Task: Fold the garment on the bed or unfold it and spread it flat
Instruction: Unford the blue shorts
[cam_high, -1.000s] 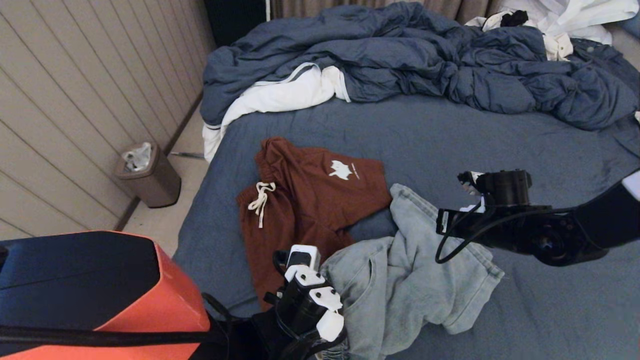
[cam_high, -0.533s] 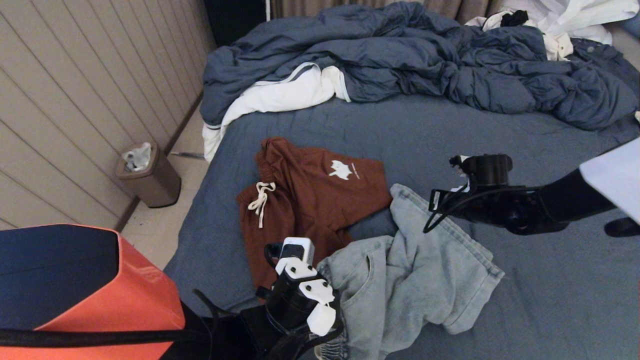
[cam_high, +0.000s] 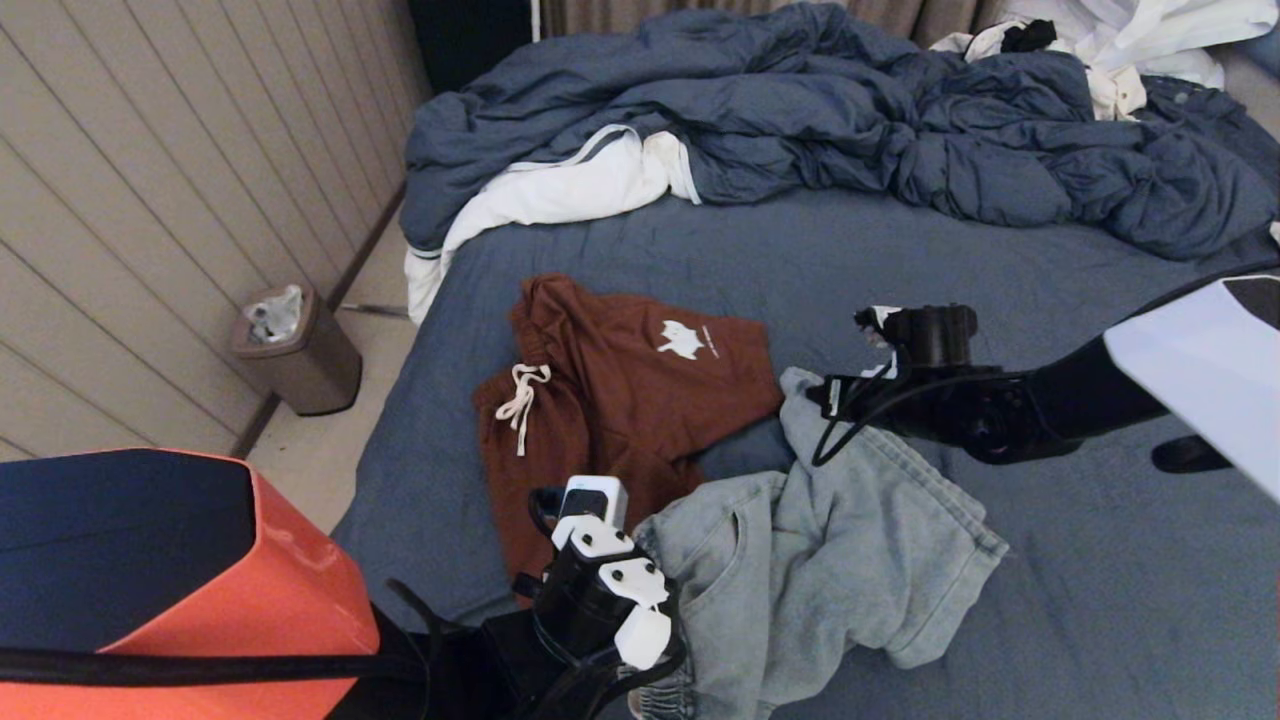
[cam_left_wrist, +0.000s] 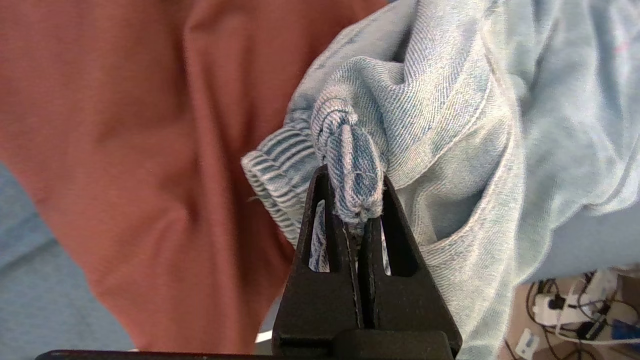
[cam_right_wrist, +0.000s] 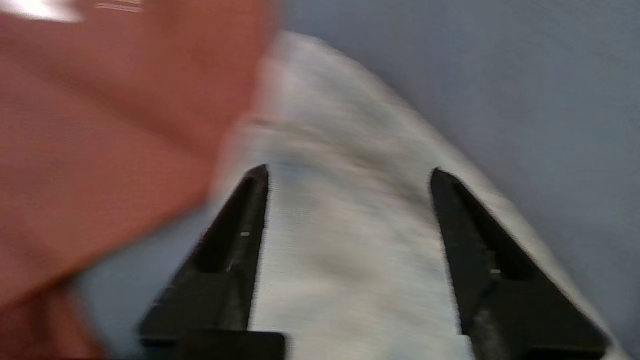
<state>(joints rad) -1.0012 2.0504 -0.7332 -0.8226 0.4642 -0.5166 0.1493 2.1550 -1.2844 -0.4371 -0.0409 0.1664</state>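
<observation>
1. Bare sheet of the bed (cam_high: 1100, 600) lies open to the right of the denim shorts (cam_high: 830, 560).
2. A free strip of sheet runs between the rust shorts (cam_high: 620, 390) and the heaped duvet (cam_high: 850, 120).
3. The rust shorts and denim shorts overlap, crowding the near middle.
4. The right hand (cam_right_wrist: 347, 175), fingers spread, hangs over the denim's far edge.

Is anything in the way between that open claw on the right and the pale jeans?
Nothing visible. The right gripper hangs open directly over the light denim shorts, with only air between. The rust-red shorts lie off to the side.
</observation>
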